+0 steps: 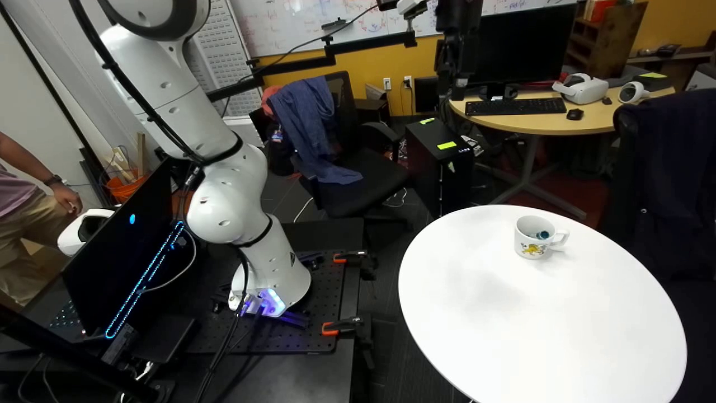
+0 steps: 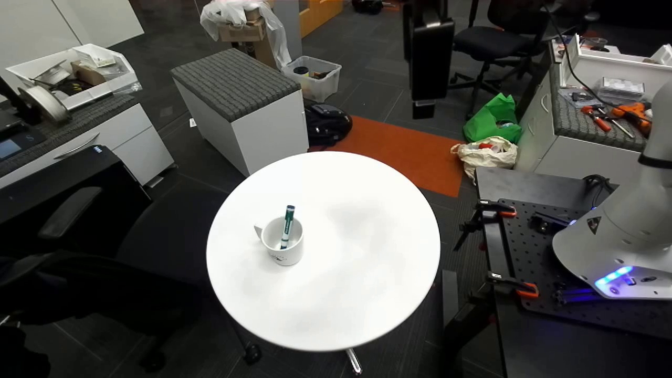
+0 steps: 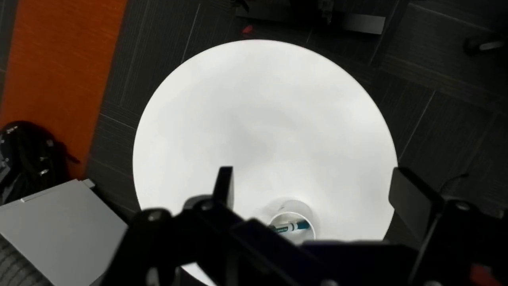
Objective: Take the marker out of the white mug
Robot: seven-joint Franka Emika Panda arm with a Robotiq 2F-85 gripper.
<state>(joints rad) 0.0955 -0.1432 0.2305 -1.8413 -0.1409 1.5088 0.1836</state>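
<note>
- The white mug (image 2: 275,251) stands upright on the round white surface (image 2: 362,278), off its middle.
- The marker (image 2: 287,227) sits inside the mug, tilted, its dark upper end rising past the rim in an exterior view; whether it touches that rim I cannot tell.
- From the mug toward the robot's base (image 1: 274,268) runs a broad open stretch of surface, ending at a curved edge.
- Past that edge from the mug comes a strip of floor (image 1: 391,358), then the black bench (image 2: 525,184) with clamps (image 2: 527,290) along its side.
- The mug's handle (image 2: 259,231) points away from the base; the edge on that side is nearer to the mug.
- Beyond this nearer edge from the mug is a dark chair (image 2: 173,226).
- The claw (image 3: 312,184) hangs higher than the mug, well apart from it, with open air between in both exterior views.
- Its fingers (image 3: 410,198) are spread wide; in the wrist view the mug shows low between them, partly hidden by the claw's dark body.
</note>
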